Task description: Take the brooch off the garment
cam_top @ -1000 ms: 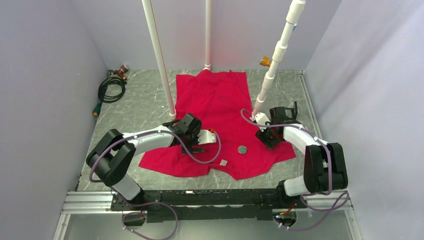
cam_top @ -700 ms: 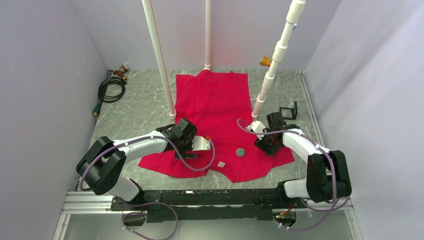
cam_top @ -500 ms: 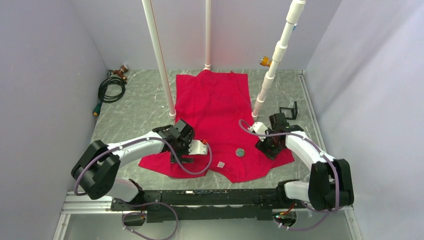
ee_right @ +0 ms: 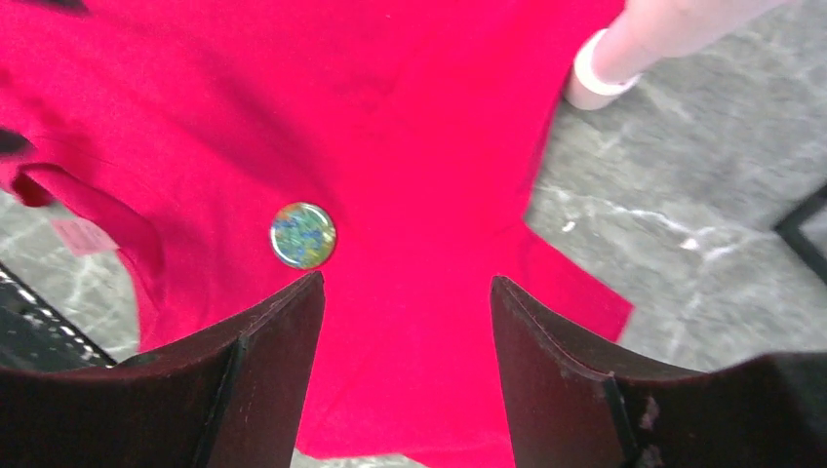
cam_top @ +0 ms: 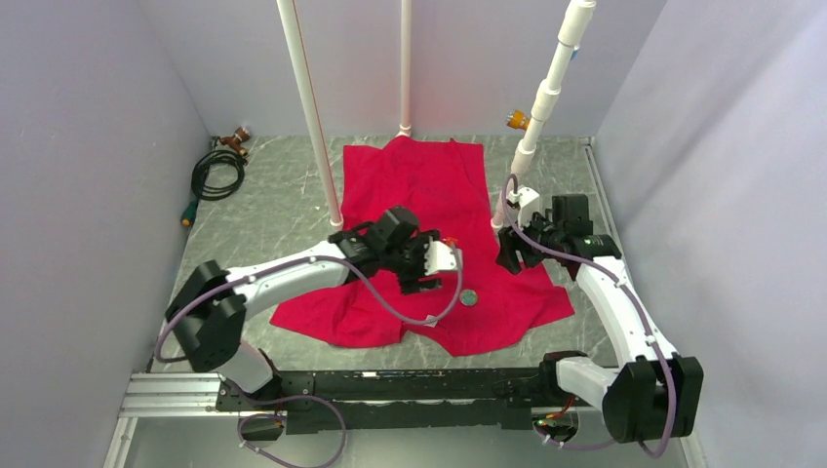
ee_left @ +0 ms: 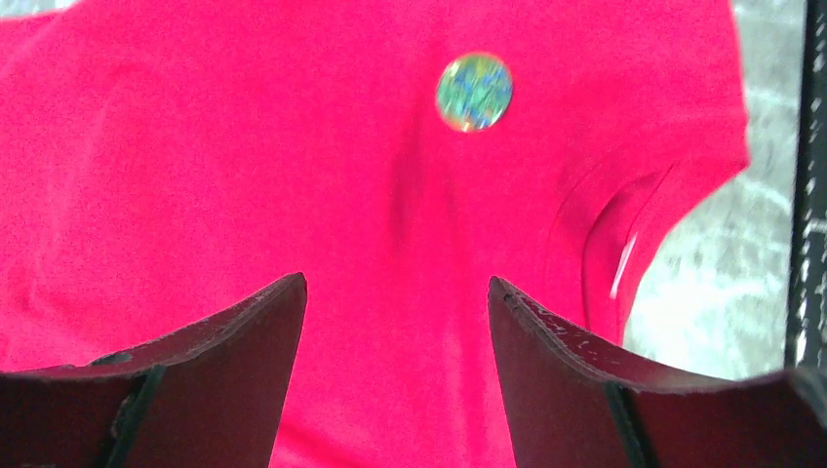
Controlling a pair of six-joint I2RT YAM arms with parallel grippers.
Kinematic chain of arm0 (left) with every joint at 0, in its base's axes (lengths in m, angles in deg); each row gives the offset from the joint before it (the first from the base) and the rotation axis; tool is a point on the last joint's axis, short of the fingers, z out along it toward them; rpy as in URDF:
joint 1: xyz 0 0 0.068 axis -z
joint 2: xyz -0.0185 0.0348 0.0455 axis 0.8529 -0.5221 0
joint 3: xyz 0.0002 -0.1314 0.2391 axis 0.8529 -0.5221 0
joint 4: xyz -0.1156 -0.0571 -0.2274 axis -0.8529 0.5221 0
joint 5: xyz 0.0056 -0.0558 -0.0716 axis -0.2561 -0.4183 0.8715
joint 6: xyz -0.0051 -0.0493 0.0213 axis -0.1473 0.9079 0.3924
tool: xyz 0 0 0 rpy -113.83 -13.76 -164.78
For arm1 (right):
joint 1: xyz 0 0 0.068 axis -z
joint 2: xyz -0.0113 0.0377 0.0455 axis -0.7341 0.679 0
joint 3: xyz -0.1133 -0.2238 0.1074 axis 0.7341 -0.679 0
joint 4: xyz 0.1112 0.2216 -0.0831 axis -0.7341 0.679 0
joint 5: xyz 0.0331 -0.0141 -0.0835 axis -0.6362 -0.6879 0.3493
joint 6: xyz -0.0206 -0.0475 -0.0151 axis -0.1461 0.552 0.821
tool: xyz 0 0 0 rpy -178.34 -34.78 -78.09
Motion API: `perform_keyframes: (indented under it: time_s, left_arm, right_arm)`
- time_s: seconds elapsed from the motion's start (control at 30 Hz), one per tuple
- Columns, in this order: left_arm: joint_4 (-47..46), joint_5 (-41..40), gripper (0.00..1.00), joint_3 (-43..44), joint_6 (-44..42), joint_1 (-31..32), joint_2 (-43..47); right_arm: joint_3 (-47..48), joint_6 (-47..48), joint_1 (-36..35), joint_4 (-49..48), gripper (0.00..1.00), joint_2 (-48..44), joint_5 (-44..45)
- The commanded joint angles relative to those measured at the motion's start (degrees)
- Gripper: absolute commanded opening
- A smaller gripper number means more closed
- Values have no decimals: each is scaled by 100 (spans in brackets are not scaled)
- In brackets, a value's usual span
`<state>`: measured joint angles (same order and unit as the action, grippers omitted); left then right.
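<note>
The brooch (cam_top: 469, 296) still lies on the shirt (cam_top: 419, 190) near the neckline, untouched. The left gripper (ee_left: 395, 292) has swung in from the sleeve to just beside it, jaws apart and empty. The right gripper (ee_right: 408, 288), also open and empty, has drawn back. A left-side pick looks likely.

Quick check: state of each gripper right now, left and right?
Left gripper: open, holding nothing; brooch lies ahead of it on the garment.
Right gripper: open, holding nothing.
</note>
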<state>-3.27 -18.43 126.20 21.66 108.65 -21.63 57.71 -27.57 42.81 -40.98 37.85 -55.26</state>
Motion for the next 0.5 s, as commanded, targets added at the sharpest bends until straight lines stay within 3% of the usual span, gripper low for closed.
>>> perform_keyframes:
  time_s: [0.0, 0.2, 0.27, 0.47]
  left_arm:
    - [-786, 320, 72, 323, 567, 406, -562]
    - [-2500, 0, 61, -274, 707, 743, -877]
    - [-2904, -244, 60, -369, 518, 885, -1029]
    - [-3485, -685, 55, -599, -204, 1331, -1259]
  right_arm:
    - [-82, -538, 24, -357, 65, 328, -734]
    - [-46, -1219, 35, -726, 48, 960, -722]
    - [37, -1252, 30, -675, 47, 1227, -1032]
    - [119, -1243, 12, -667, 35, 1893, -1606]
